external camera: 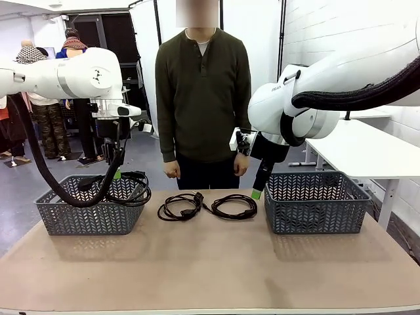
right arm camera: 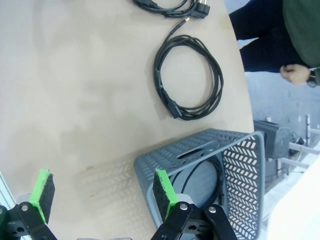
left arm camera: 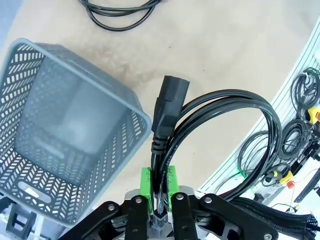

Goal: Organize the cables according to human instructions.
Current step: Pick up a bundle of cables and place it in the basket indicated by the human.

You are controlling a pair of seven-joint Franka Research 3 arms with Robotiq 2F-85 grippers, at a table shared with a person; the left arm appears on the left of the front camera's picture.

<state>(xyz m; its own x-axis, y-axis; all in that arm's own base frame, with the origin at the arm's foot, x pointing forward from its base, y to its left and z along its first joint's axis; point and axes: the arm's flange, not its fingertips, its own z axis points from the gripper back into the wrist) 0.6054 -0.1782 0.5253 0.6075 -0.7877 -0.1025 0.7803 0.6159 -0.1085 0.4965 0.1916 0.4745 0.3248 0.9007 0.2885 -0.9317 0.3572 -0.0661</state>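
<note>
The left end effector [external camera: 117, 172] is clamped tight on a coiled power cord [external camera: 133, 188]. The green pads [left arm camera: 145, 183] pinch the cord just below its black plug [left arm camera: 170, 107], and the loop hangs at the right rim of the left grey basket [external camera: 85, 213]. The right end effector [external camera: 256, 193] hangs spread wide with nothing in it, beside the left wall of the right grey basket [external camera: 315, 210], where one cord [right arm camera: 220, 172] lies coiled. Two more coiled cords, the left cord [external camera: 178, 207] and the right cord [external camera: 233, 206], lie just beside each other on the bench [external camera: 210, 262] between the baskets. A person [external camera: 203, 98] stands at the far side.
</note>
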